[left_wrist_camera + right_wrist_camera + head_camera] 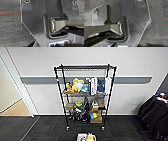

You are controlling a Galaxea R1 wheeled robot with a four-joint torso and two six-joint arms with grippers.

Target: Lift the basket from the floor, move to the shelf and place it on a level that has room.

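The black wire shelf (85, 97) stands on castors in the centre of the head view, against a pale wall with a grey rail (37, 79) running across it. Its top level (85, 67) is bare wire grid. The tier below holds a yellow plush toy (78, 84), a smaller orange one (69, 87) and upright white books (93, 85); any writing on their spines is too blurred to read. Lower tiers carry brown cardboard boxes (98, 119), a green-and-white object (79, 103) and a yellow-and-blue bundle (93, 115).

The basket (86, 137) sits on the dark carpet floor (45, 127) at the bottom centre of the frame, in front of the shelf and apart from it, cut by the lower edge. A black-draped table (153, 114) fills the right edge.

Both wrist views show carpet beside the robot's own dark plate; a thin red line (10, 12) crosses the carpet at upper left of the left wrist view. I cannot tell whether either gripper's fingers are open or closed.
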